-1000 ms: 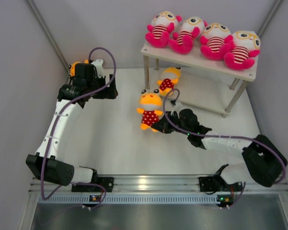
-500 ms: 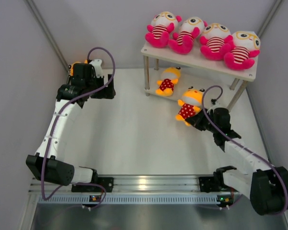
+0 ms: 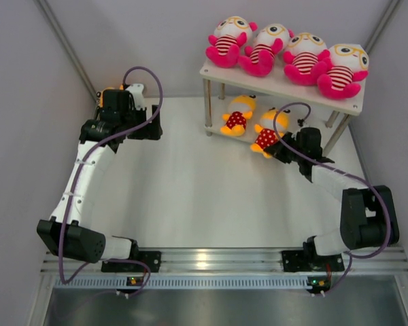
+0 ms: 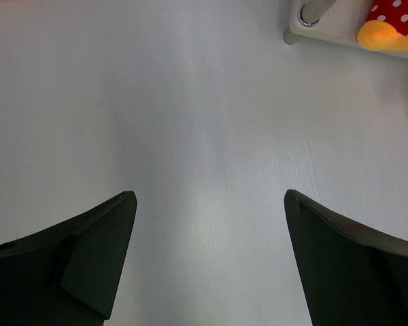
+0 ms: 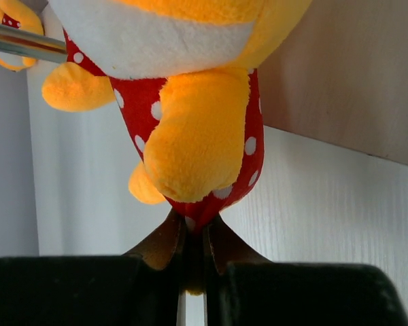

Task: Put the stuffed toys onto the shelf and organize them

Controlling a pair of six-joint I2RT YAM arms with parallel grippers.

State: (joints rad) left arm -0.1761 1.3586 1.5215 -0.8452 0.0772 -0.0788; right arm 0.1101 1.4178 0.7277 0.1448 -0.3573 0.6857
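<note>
Four pink striped toys [image 3: 285, 51] lie in a row on the shelf's top board [image 3: 282, 87]. One orange dotted toy [image 3: 236, 115] lies on the lower board [image 3: 296, 139]; its foot shows in the left wrist view [image 4: 387, 30]. My right gripper [image 3: 279, 151] is shut on the red bottom of a second orange toy [image 3: 265, 134], held at the lower board's front edge, beside the first. In the right wrist view the gripper [image 5: 196, 227] pinches this toy's [image 5: 204, 129] fabric. My left gripper [image 3: 158, 125] is open and empty [image 4: 209, 197]. An orange thing [image 3: 107, 97] shows behind the left arm.
The shelf stands at the back right on thin metal legs [image 3: 207, 109]; a leg [image 4: 313, 10] and board corner show in the left wrist view. Grey walls close in on the left, right and back. Purple cables loop over both arms.
My right gripper has carried the orange toy from the table's middle to the right and back, up to the lower board's front edge. The left arm has barely moved.
</note>
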